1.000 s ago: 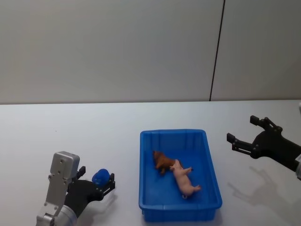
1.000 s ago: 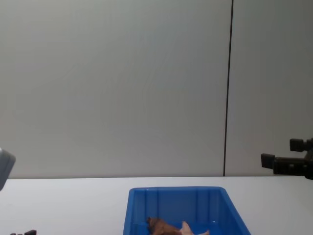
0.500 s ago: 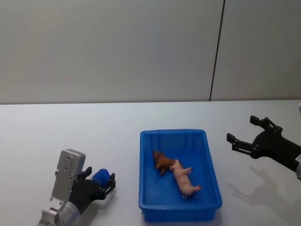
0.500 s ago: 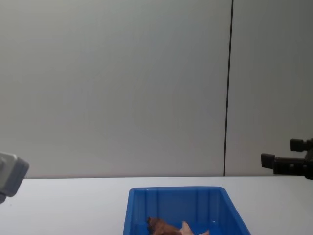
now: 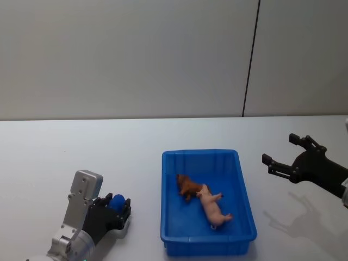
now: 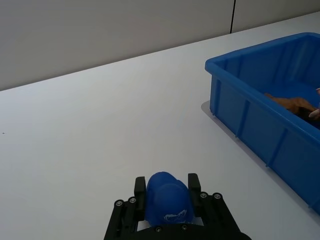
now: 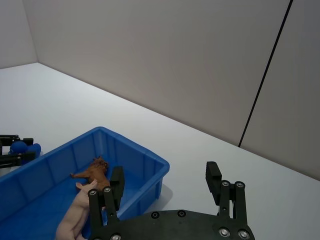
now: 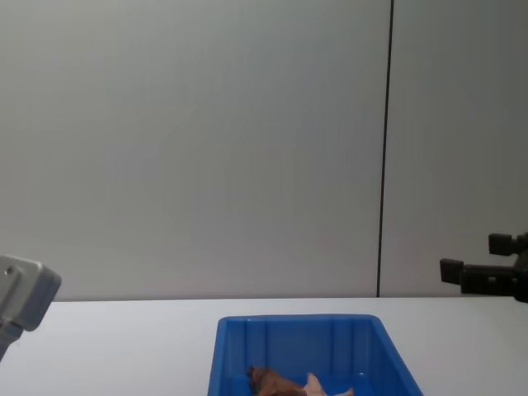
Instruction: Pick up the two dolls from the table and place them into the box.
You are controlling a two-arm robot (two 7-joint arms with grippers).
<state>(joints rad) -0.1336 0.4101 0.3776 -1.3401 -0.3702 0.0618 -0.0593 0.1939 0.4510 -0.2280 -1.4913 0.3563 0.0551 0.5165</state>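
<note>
Both dolls lie inside the blue box (image 5: 165,196): the reddish-brown doll (image 5: 187,186) near the middle, the pale pink doll (image 5: 215,208) touching it on the near side. The chest view has the box (image 8: 297,330) at its bottom edge with the brown doll (image 8: 271,381) and the pink doll (image 8: 317,384) just peeking up. My left gripper (image 5: 120,209) rests low over the table, left of the box, shut on a small blue object (image 6: 167,200). My right gripper (image 5: 278,148) hovers open to the right of the box, holding nothing.
The white table (image 5: 109,157) stretches bare around the box. A grey wall with a dark vertical seam (image 5: 250,60) stands behind. The box's side wall (image 6: 260,135) is close to my left gripper.
My left arm has shifted slightly to the right, toward the box, and turned a little, and its gripper has closed on the blue object. The right arm and both dolls have not moved.
</note>
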